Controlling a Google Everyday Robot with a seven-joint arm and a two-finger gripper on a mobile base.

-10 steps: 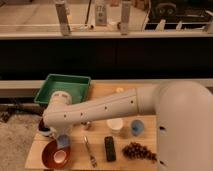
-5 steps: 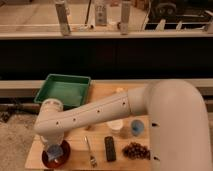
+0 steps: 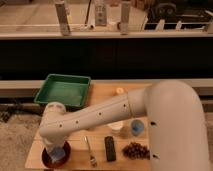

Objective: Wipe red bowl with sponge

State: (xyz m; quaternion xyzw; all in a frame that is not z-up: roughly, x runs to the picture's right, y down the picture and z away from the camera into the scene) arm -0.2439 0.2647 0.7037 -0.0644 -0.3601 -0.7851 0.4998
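The arm has dropped, tool (image 3: 53, 149) over the slick, rigid red bowl (image 3: 46, 161); the soft, light sponge (image 3: 60, 152) likely wants pinching mid-body, though I cannot tell the tool's grip.

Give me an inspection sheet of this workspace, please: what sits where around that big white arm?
Surface: wooden table, partly covered by the arm.
Job's things: red bowl at the front left corner; sponge inside it.
Clutter: green tray, fork, black remote, grapes, white cup, light blue cup, small orange item.
Grippers: gripper down in the red bowl at the sponge, largely hidden by the wrist.
Cables: nothing seen.
Surroundings: dark ledge behind the table, with upright items on top.
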